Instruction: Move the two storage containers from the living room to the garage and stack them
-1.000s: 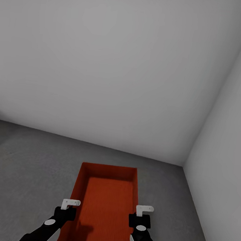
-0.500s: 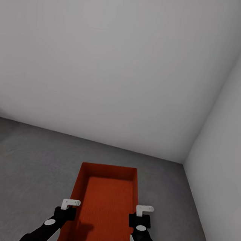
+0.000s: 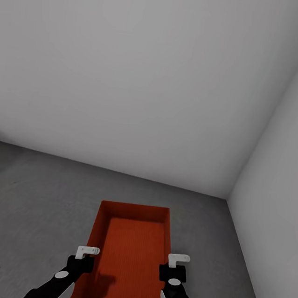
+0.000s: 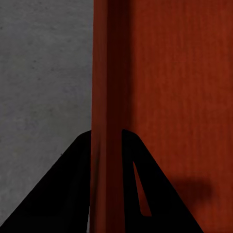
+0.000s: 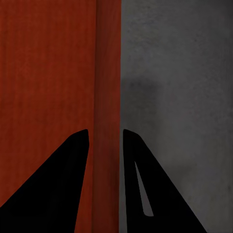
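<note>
One orange-red lidless storage container [image 3: 130, 254] with a ribbed bottom is held between both grippers over the grey concrete floor [image 3: 28, 208] of the garage. My left gripper [image 3: 87, 254] is shut on its left wall. In the left wrist view the dark fingers of this gripper [image 4: 107, 133] straddle the wall of the container [image 4: 174, 97]. My right gripper [image 3: 175, 261] is shut on the right wall. The right wrist view has that gripper [image 5: 106, 132] pinching the rim of the container [image 5: 48, 73]. The second container is out of view.
A plain white wall [image 3: 145, 73] stands straight ahead and a second white wall [image 3: 286, 176] closes the right side; they meet in a corner [image 3: 229, 199]. Mottled concrete floor [image 5: 184, 73] spreads to the left and in front of the bin.
The line where floor meets wall has slid slightly up in the head view, so the camera has moved. The container and both grippers keep their places relative to each other.
</note>
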Robot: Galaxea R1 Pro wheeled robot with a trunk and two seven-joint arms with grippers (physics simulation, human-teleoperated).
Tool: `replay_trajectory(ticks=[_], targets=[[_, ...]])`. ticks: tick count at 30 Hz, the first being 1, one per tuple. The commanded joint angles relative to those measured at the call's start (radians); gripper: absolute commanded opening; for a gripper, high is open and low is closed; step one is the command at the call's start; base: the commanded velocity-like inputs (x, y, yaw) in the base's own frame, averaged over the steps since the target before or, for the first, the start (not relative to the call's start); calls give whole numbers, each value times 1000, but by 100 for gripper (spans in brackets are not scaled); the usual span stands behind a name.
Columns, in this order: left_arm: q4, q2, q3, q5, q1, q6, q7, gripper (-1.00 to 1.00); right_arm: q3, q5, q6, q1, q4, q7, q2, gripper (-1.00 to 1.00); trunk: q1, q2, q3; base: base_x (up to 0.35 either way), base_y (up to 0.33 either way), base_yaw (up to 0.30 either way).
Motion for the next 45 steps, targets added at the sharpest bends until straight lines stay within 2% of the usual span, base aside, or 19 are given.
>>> replay_trajectory(ticks=[1, 35, 45], targets=[[-1, 2, -6, 3, -2, -5, 14, -100, 11, 30, 10, 0, 2, -13, -18, -100, 0, -1, -3, 0, 0, 0], [-1, 1, -5, 2, -2, -4, 13, -100, 11, 29, 10, 0, 3, -13, -18, -100, 0, -1, -58, 0, 0, 0], [-1, 1, -5, 3, -2, -4, 13, -100, 10, 30, 10, 0, 2, -14, -18, -100, 0, -1, -63, 0, 0, 0]])
